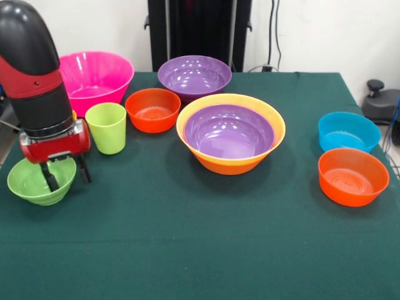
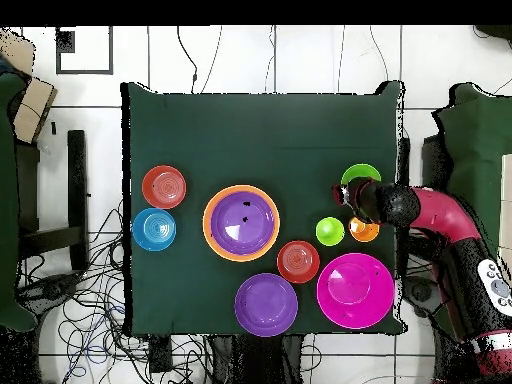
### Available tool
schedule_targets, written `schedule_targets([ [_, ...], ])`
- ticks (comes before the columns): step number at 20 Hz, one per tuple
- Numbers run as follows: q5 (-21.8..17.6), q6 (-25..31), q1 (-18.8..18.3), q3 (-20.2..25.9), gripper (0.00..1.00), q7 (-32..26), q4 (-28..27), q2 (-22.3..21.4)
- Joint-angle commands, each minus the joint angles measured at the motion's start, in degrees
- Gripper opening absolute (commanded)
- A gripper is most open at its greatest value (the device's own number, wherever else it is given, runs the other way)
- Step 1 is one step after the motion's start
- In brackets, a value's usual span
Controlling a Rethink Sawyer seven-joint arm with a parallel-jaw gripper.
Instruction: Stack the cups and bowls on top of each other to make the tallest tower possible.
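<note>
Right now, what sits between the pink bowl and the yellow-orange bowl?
A small red-orange bowl sits between the pink bowl and yellow-orange bowl; both views show it.

No text, label, brand or number seems readable on anything shown, as far as both views allow.

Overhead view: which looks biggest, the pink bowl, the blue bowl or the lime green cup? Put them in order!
From largest to smallest, seen from above:
1. The pink bowl, clearly the widest.
2. The blue bowl, about half as wide.
3. The lime green cup, the smallest circle.
No two look alike, so the order is sure.
</note>
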Motion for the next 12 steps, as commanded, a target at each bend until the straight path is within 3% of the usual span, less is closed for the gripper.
schedule_targets([
  [1, -4.24, 0.22, 2.39, -0.37, 1.0, -16.03, -1.32, -3.44],
  [2, -4.34, -0.1, 2.62, -0.37, 1.0, -15.8, -0.97, -3.73],
  [3, -4.51, -0.53, 2.96, -0.48, 0.0, -15.4, -0.54, -4.15],
  [12, -4.54, -0.69, 5.22, -1.44, 0.0, -12.2, 0.79, -6.03],
])
